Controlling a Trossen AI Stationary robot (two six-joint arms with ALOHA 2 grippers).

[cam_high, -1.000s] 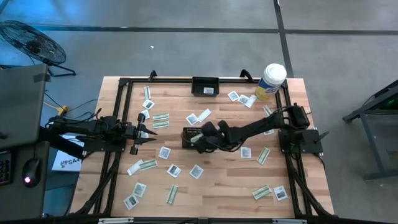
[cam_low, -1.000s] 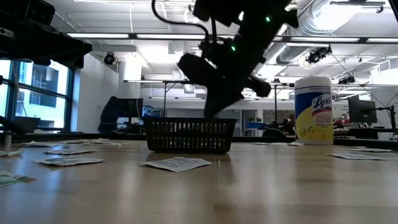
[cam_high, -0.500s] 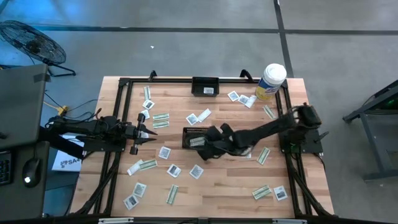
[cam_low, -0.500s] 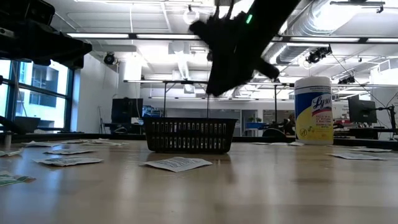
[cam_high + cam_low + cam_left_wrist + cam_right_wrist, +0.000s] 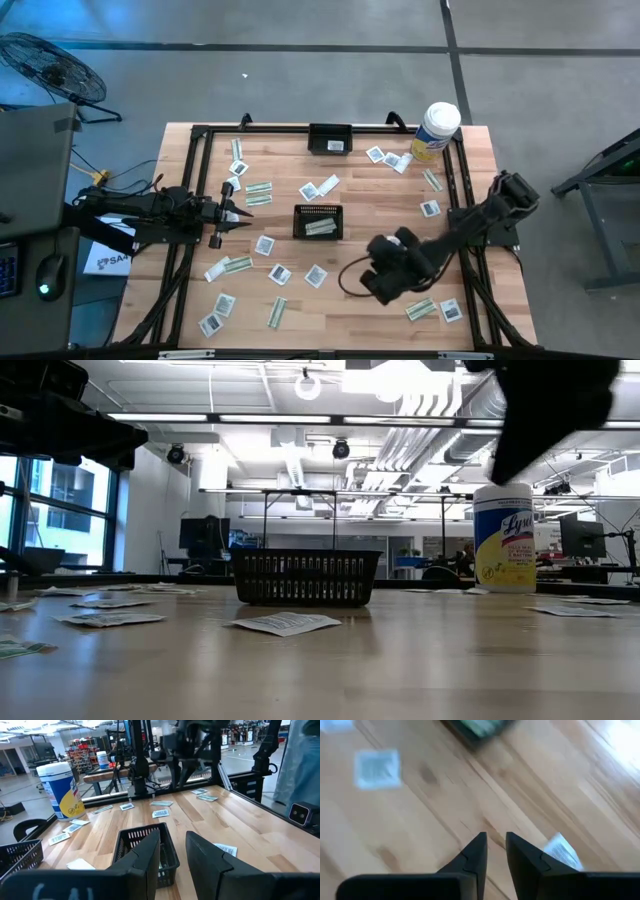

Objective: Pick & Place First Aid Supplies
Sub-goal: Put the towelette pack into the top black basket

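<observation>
Right now the right gripper (image 5: 383, 283) hangs over bare wood near the front of the bench (image 5: 350, 300), its fingers (image 5: 475, 851) slightly parted and holding nothing. A green-and-white strip (image 5: 320, 227) lies in the black basket (image 5: 318, 221) at mid-bench, while other packets (image 5: 279, 274) lie scattered around. The left gripper (image 5: 240, 212) waits at the left side, fingers (image 5: 145, 857) parted and empty.

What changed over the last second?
The right gripper swung away from the centre basket toward the table's near right side, jaws now parted and empty. A green strip packet lies in that basket. The left gripper, scattered packets and canister stayed put.
</observation>
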